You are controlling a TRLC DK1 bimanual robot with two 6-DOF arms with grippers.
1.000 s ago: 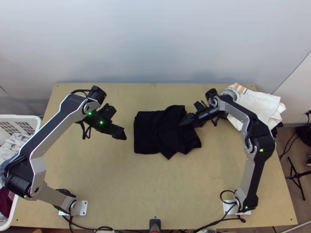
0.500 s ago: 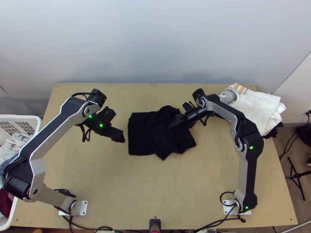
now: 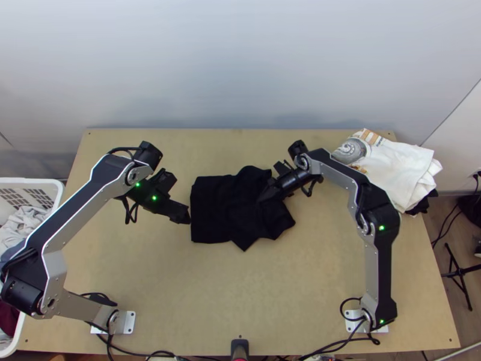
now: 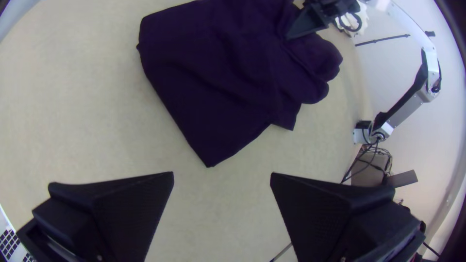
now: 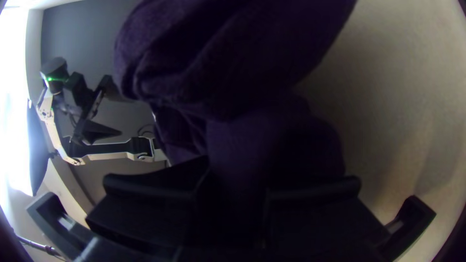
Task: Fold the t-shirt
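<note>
In the top view my left gripper [image 3: 187, 219] is beside the left edge of the black t-shirt [image 3: 216, 210]. My right gripper [image 3: 262, 198] reaches over the shirt's right part. The shirt lies as a folded bundle, squarish and fairly smooth at its left, rumpled at its right. The left wrist view has my left gripper [image 4: 222, 173] open, nothing between its fingers, with the shirt [image 4: 208, 82] beyond them. In the right wrist view my right gripper [image 5: 236, 177] is shut on gathered cloth of the shirt [image 5: 233, 63], which bulges up in front of the fingers.
A pile of white clothes [image 3: 394, 165], with something black under it, lies at the table's far right corner. A white laundry basket [image 3: 53, 191] holding clothes stands past the left edge. Bare wood of the table [image 3: 240, 289] stretches between the shirt and the near edge.
The t-shirt has slid left across the table together with my right gripper, bringing its left edge close to my left gripper. The left arm has shifted only slightly.
</note>
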